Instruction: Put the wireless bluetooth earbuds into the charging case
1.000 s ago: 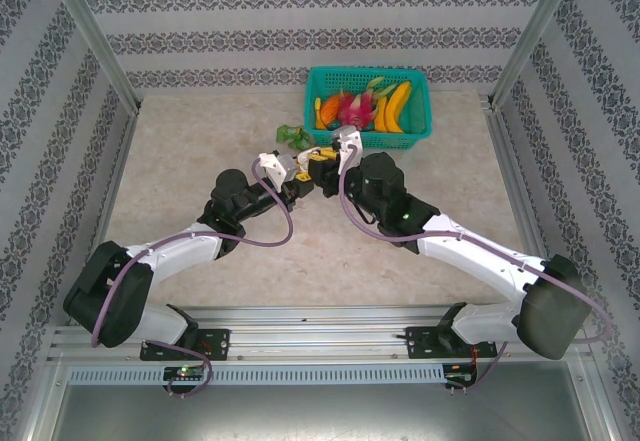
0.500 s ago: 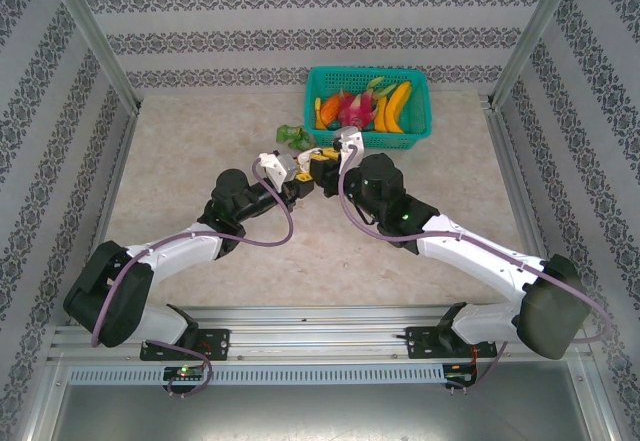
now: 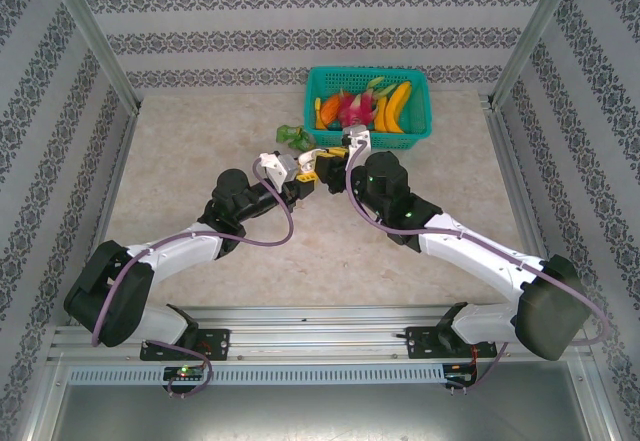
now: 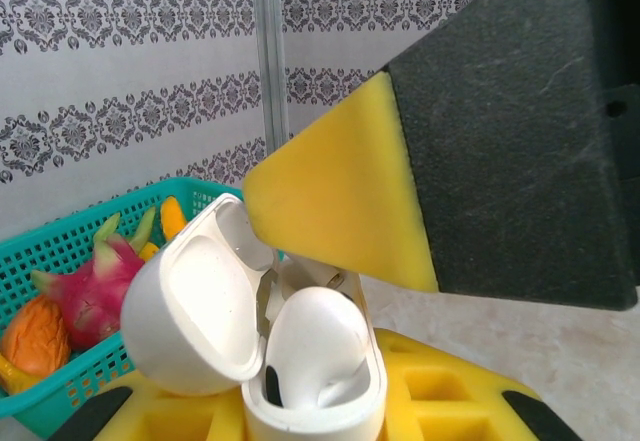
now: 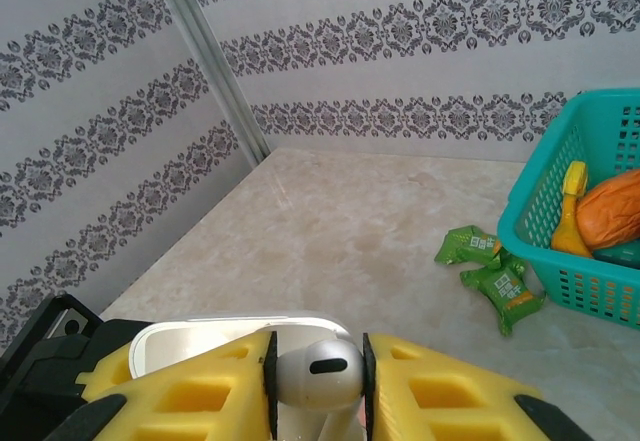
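Left tool (image 3: 310, 172) has not moved over the last second and is clamped on the charging case (image 4: 300, 391). The case sits upright between its yellow pads with the lid (image 4: 195, 311) hinged open to the tool's left. A white earbud (image 4: 315, 346) sits head-up in the case mouth, stem down inside, apparently most of the way in. Right tool (image 5: 316, 379) is part open and off that same earbud, its pads just clear of the head. In the top view its wrist has swung slightly away from the left tool, toward the basket. Judgement: insertion of this bud is nearly done, and the right tool is re-angling to seat it or back away; seating depth is hidden by the pads. Beyond both tools lie green packets (image 3: 292, 136) on the bench (image 3: 200, 141), apart from the work. Right of them stands a teal basket (image 3: 420, 126) of toy fruit, near the right wrist. Obstruction risk: the open lid is close beside the right tool's pad.
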You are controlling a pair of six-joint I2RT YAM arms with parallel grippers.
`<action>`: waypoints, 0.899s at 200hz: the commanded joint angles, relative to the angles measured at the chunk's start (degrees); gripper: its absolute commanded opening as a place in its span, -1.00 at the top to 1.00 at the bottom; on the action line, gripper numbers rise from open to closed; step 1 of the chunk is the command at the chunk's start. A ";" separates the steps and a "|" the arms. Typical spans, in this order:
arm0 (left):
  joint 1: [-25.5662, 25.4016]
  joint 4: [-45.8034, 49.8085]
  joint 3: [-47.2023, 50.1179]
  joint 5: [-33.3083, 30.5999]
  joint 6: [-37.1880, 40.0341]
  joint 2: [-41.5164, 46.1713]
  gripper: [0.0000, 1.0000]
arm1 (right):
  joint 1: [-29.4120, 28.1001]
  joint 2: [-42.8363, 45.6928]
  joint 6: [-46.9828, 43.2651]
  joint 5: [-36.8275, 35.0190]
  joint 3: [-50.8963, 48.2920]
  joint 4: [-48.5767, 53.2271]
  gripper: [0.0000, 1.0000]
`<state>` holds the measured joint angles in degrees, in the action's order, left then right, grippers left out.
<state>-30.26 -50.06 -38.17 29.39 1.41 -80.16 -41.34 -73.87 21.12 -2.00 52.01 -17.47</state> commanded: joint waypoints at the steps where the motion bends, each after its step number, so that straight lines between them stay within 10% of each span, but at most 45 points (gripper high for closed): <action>1: 0.37 -4.29 -1.64 0.69 -0.26 0.53 1.00 | 0.65 0.30 0.89 0.76 -0.70 1.51 0.38; 180: 0.37 -4.05 -1.20 0.72 -0.35 0.42 1.00 | 2.57 1.57 7.59 3.72 4.06 1.75 -0.15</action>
<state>-30.26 -50.54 -38.17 29.39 1.41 -80.16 -39.46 -73.49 26.74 -0.21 53.95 -14.81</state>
